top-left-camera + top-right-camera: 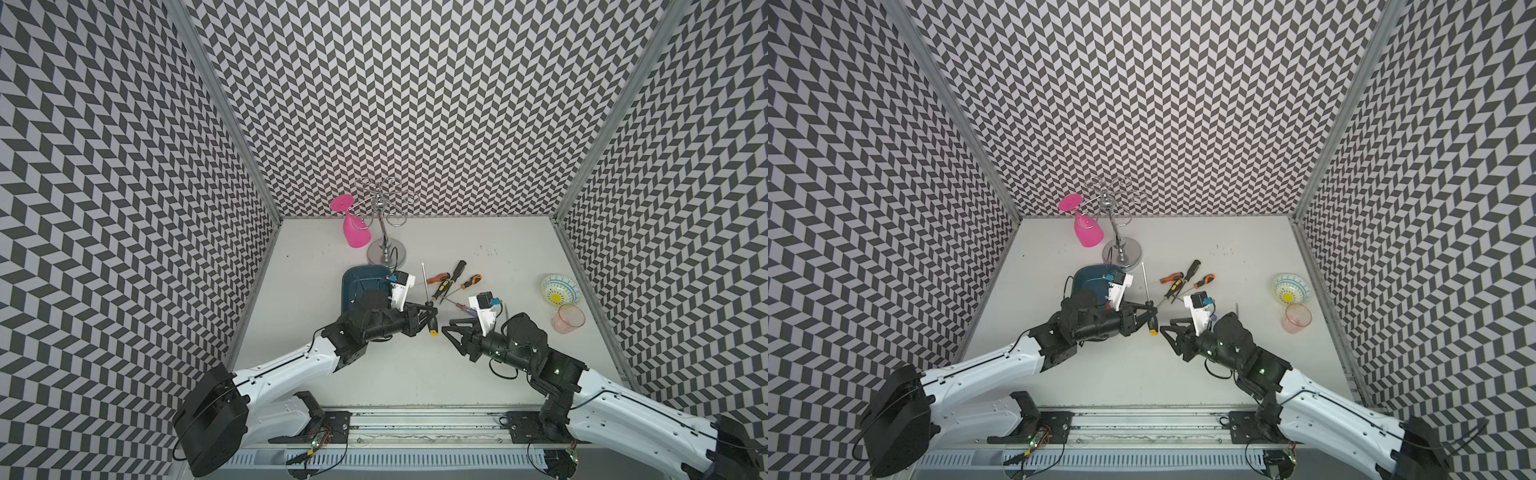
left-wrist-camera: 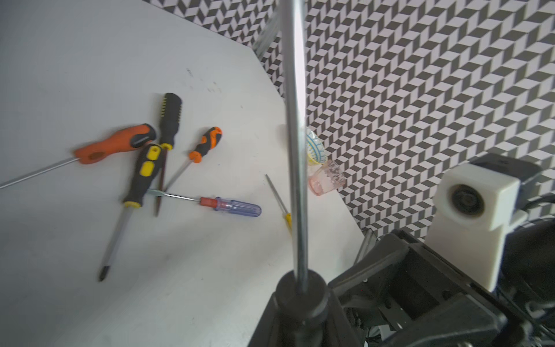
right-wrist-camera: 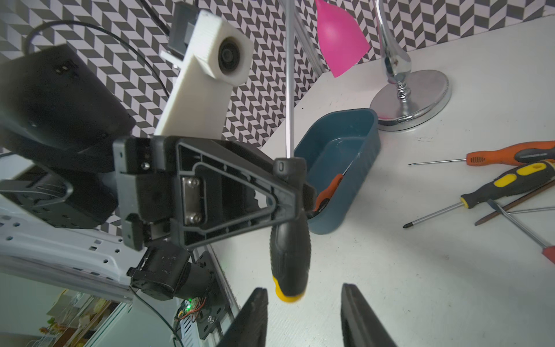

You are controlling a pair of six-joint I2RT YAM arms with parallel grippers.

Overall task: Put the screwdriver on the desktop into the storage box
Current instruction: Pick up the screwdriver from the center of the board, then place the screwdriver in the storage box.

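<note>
Right wrist view: pinching long black-handled, yellow-capped screwdriver [image 3: 289,255] upright above white desk [image 3: 420,285] with left fingers [image 3: 234,192], right fingers [image 3: 253,318] spread. Lay shaft flat, swing to dark teal plastic storage box [image 1: 357,286] at ten o'clock.

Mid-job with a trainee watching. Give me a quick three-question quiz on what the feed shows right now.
1. True or false: the left gripper is shut on the black screwdriver.
2. What already lies in the box? A) a spoon B) an orange-handled screwdriver C) nothing
3. Fill in: the right gripper is ___ and holds nothing.

Key: 1 true; 2 B; 3 open.
</note>
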